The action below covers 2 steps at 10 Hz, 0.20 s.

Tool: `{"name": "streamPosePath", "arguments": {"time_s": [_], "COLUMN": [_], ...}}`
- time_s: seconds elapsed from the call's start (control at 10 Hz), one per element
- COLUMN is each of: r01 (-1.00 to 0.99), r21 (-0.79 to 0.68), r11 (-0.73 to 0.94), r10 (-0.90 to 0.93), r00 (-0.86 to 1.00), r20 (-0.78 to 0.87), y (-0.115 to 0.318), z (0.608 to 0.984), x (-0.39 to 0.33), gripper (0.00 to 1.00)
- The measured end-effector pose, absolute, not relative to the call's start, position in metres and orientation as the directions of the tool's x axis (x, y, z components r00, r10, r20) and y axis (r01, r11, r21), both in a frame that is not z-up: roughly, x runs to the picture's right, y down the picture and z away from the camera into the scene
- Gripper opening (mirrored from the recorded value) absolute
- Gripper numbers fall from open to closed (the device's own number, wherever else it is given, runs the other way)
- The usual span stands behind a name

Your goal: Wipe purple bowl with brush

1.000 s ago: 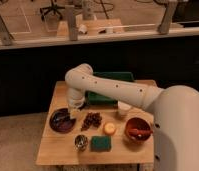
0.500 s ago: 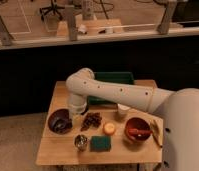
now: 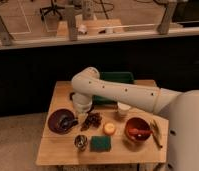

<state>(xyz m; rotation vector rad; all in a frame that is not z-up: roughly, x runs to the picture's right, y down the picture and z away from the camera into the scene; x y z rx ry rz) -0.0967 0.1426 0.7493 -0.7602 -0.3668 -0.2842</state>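
A small wooden table (image 3: pixel 58 150) stands before a dark low wall, with a lit floor and chair legs beyond; the white arm (image 3: pixel 118 92) bends down over its left side, and the gripper (image 3: pixel 79 111) hangs just right of the purple bowl (image 3: pixel 60 121); whether its jaws are open or closed cannot be told; the dark brush (image 3: pixel 68 121) lies in the bowl; a green sponge (image 3: pixel 100 144) and a red bowl (image 3: pixel 138 129) sit further right.
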Motion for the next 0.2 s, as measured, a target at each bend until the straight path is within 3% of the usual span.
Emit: {"name": "streamPosePath", "arguments": {"time_s": [0.2], "r01": [0.357], "r21": [-0.606], "r11": [0.711], "r10": [-0.117], "r00": [0.909], "r20": [0.399], "y": [0.1268], "z": [0.7602], "x": [-0.1000], "gripper": [0.04]}}
